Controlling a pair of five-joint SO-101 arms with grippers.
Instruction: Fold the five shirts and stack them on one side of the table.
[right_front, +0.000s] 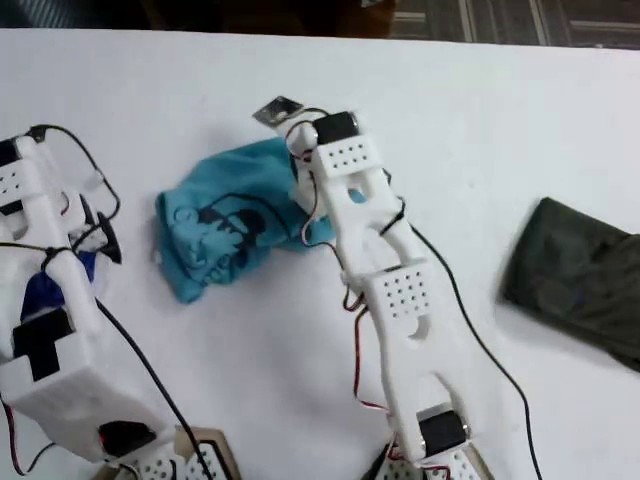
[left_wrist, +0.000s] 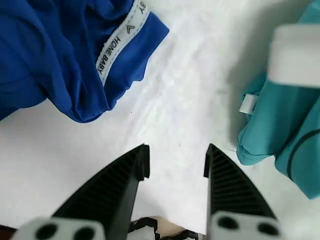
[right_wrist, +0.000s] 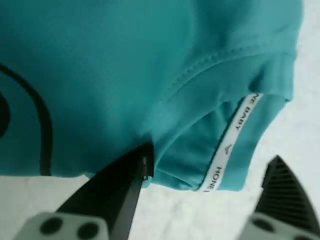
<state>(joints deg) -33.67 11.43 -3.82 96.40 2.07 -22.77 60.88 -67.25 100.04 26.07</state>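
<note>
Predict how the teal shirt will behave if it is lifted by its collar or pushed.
The teal shirt lies crumpled in soft folds, so it will probably droop limp from any pinch. It looks thin, so likely light to lift. Pushed by the open right hand, it would likely bunch rather than slide whole.

White arms (right_front: 400, 290), black cables (right_front: 478, 338), black ridged fingers (left_wrist: 120, 185)

Dark green shirt (right_front: 580, 285) cut off at the high view's edge, blue shirt (right_front: 40, 292) mostly hidden under the left arm (right_front: 50, 385), teal shirt (right_front: 215, 235) partly under the right arm (right_front: 400, 290).
</note>
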